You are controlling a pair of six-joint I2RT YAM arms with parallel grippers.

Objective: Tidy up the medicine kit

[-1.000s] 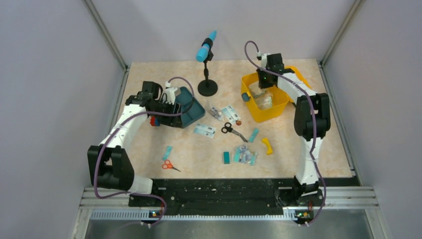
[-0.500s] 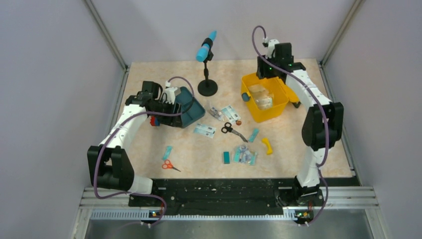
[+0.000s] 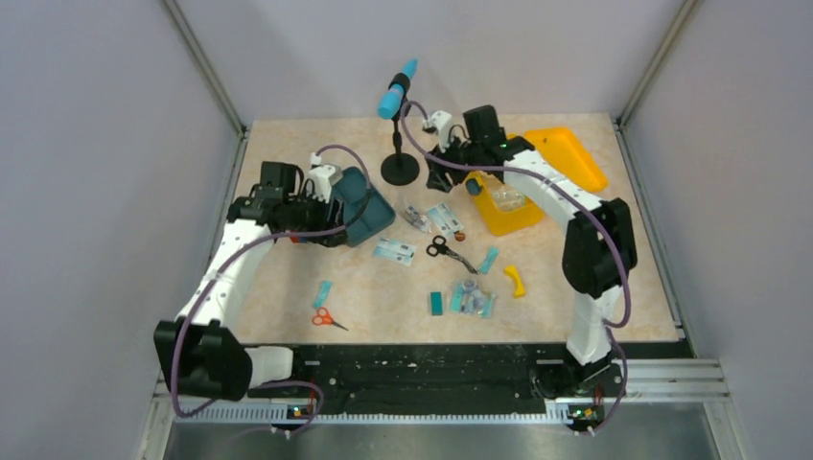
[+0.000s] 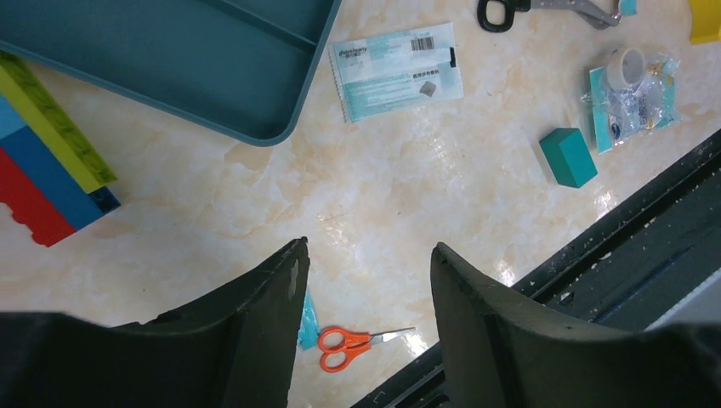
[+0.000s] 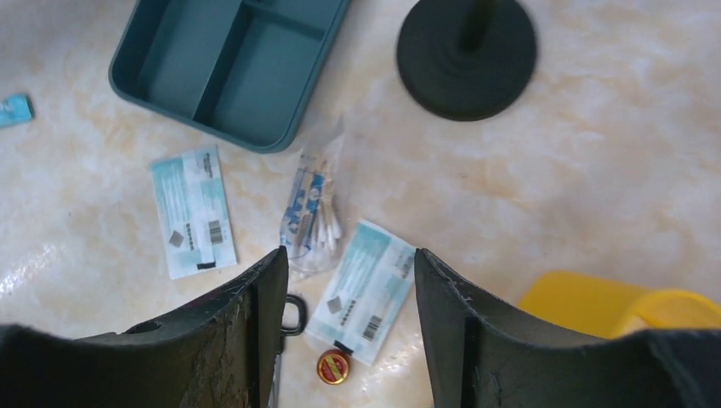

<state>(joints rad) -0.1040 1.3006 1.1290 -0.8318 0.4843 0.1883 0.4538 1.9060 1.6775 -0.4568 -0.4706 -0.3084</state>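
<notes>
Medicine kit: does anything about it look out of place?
Yes. Its teal insert tray lies out on the table, far left of the open yellow box, and packets and scissors lie loose between them.

I see marbled table point(image 3: 288, 278): yellow medicine kit box point(image 3: 508, 213) back right, insert tray point(image 5: 229, 68) left, mic stand point(image 3: 400, 171) between; black scissors point(image 3: 447, 251), orange scissors point(image 3: 326, 317), packets point(image 3: 394, 251), teal block point(image 3: 436, 303) scattered nearer.

The table point(image 3: 594, 287) has a glossy beige top with a marbled pattern, and soft white glare lies on it in the wrist views. A plain pale grey back wall point(image 3: 537, 48), a left wall point(image 3: 96, 192) and a right wall point(image 3: 748, 192) close it in. Slanted aluminium posts point(image 3: 208, 72) mark the back corners. A black strip point(image 3: 422, 369) and ribbed metal rails point(image 3: 431, 412) run along the near edge.
</notes>
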